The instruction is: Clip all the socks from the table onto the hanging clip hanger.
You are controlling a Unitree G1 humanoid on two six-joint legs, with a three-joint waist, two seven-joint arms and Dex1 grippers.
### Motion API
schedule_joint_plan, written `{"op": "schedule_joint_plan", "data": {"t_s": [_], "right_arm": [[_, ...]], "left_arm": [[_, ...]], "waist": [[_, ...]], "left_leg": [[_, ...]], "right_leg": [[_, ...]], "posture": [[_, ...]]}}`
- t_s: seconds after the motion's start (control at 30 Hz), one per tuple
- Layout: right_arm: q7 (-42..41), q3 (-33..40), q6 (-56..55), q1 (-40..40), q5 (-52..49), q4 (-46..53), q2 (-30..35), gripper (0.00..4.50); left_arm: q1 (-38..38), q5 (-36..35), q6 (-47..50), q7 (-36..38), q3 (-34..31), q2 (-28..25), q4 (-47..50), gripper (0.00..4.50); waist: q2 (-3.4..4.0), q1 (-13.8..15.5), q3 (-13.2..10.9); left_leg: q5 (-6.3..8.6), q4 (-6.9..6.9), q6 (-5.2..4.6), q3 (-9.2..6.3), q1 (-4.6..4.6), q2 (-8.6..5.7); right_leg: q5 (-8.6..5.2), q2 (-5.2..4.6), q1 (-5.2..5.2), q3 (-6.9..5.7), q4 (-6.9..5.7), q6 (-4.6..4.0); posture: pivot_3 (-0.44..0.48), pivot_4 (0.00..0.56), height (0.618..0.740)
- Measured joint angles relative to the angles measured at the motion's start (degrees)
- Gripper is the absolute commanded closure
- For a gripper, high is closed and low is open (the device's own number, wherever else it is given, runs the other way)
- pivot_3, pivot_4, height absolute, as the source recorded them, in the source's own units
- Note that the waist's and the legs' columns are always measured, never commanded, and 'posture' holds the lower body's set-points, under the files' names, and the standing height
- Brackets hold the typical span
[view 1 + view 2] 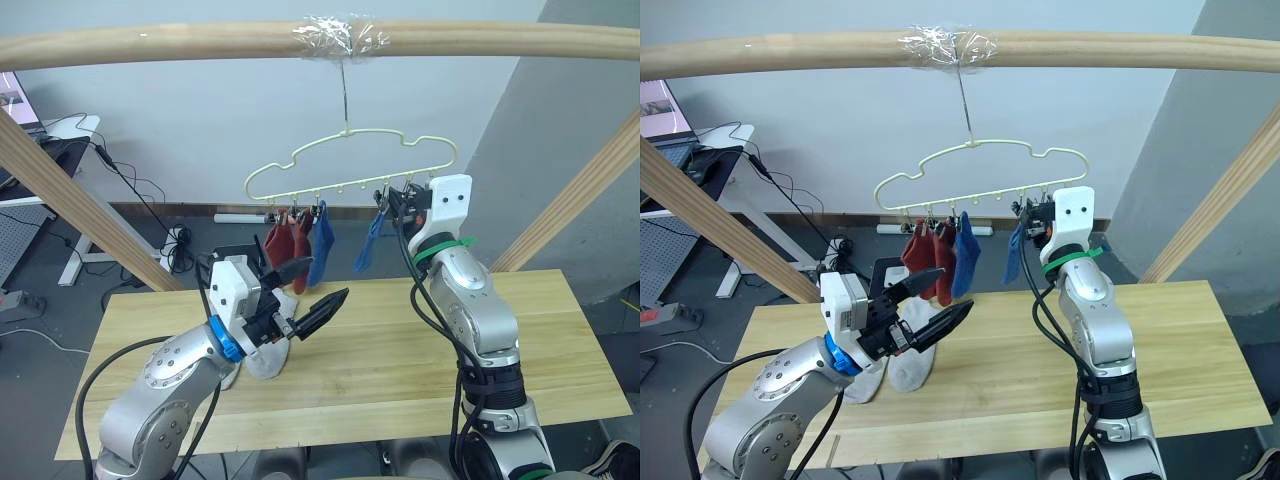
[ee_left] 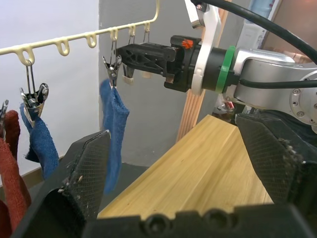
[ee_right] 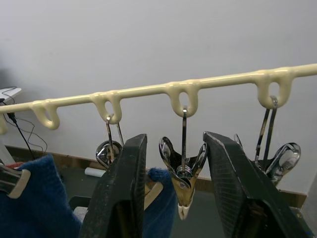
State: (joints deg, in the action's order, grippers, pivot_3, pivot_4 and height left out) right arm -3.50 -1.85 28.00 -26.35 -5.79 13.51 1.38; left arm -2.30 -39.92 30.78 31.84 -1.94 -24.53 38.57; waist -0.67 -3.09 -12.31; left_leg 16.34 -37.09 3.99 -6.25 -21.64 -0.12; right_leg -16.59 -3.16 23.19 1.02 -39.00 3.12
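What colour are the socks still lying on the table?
Light grey; the socks lie beneath the left gripper, clearest in the right eye view.

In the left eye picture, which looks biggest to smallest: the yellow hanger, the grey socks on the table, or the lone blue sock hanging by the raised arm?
1. clip hanger, clearly widest.
2. grey socks, though the left gripper covers part of them.
3. blue sock, a narrow strip beside the right gripper.

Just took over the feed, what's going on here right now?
Four socks, two rust red and two blue, already hang from the clip hanger. The right gripper is raised with open fingers around a clip. The left gripper hovers open over the table, where two grey socks remain.
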Motion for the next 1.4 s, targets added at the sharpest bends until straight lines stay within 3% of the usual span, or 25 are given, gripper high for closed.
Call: {"op": "schedule_joint_plan", "data": {"t_s": [1.4], "right_arm": [[0.53,-0.18,1.06,0.86,0.00,0.30,-1.43,2.63]], "left_arm": [[-2.04,2.38,-2.52,1.46,1.59,-0.50,-0.22,0.00]], "waist": [[0.00,0.00,0.00]], "left_leg": [[0.00,0.00,0.00,0.00,0.00,0.00]], "right_leg": [[0.00,0.00,0.00,0.00,-0.01,0.00]], "posture": [[0.005,0.180,0.740]]}}
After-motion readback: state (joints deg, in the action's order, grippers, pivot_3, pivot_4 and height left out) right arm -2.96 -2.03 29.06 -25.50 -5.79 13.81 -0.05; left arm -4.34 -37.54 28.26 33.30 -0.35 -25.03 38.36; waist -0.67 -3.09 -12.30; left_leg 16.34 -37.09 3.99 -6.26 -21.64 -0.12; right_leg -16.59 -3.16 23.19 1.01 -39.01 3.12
